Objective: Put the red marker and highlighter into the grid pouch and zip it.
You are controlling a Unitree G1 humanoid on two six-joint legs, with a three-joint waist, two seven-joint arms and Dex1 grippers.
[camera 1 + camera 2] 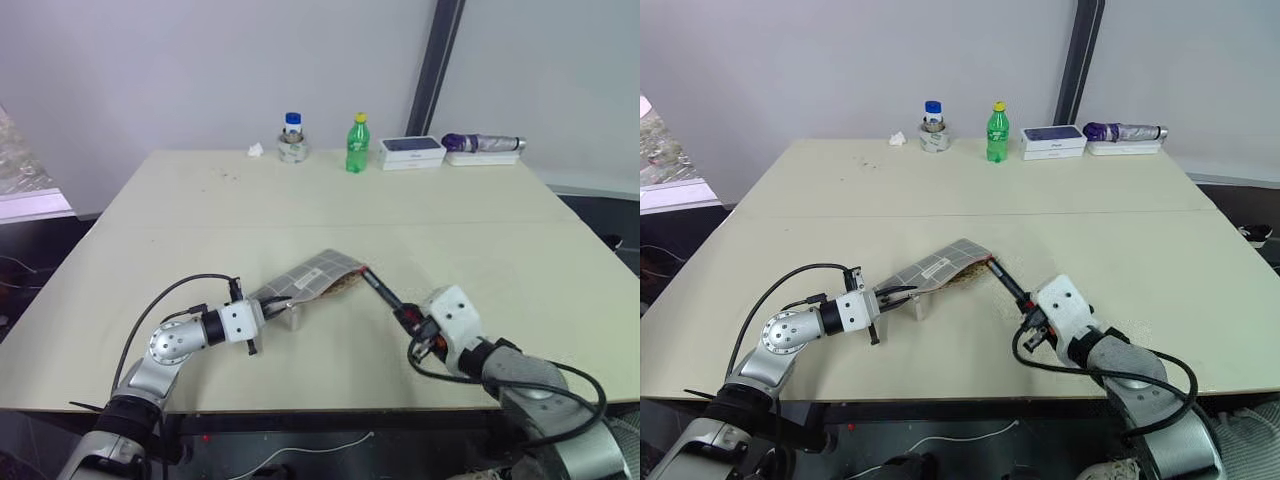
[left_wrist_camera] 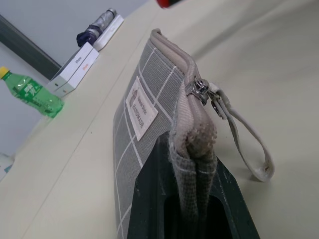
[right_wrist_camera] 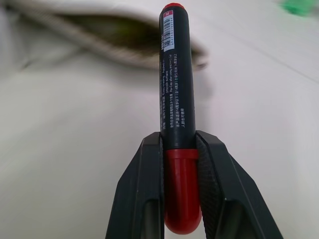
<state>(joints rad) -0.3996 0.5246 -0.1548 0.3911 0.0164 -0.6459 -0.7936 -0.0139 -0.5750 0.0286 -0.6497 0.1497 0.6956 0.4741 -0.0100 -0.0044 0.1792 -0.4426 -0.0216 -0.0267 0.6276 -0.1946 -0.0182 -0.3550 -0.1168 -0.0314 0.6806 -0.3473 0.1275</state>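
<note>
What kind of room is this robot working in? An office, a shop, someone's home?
Probably a plain lab or test room: a big bare table against blank walls, with a green bottle, a small jar and white boxes lined up along its far edge.

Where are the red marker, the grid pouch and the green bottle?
red marker (image 3: pixel 173 79), right wrist view, on its black barrel.
grid pouch (image 1: pixel 318 276), left eye view, on its gridded side.
green bottle (image 1: pixel 997 136), right eye view, on its body.
</note>
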